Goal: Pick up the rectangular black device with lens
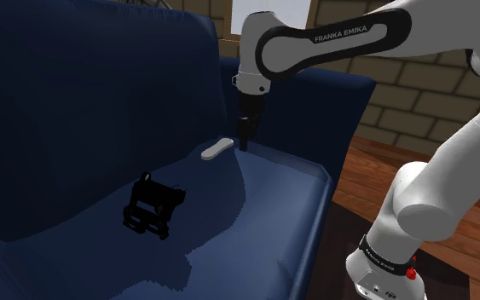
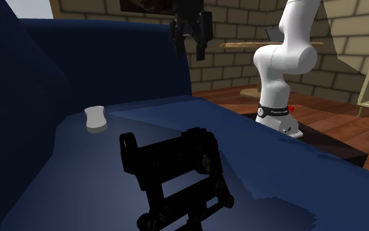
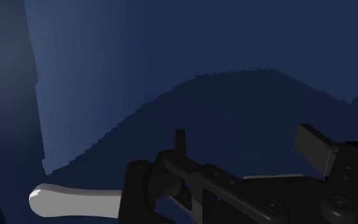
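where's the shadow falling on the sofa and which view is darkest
Shoulder view: dim, with a jagged-edged shadow over much of the sofa seat around the device, brightest along the seat's front edge. Second exterior view: the seat is paler near the white object, and the device is nearly a silhouette. Wrist view: darkest, with a curved shadow edge across the blue surface.
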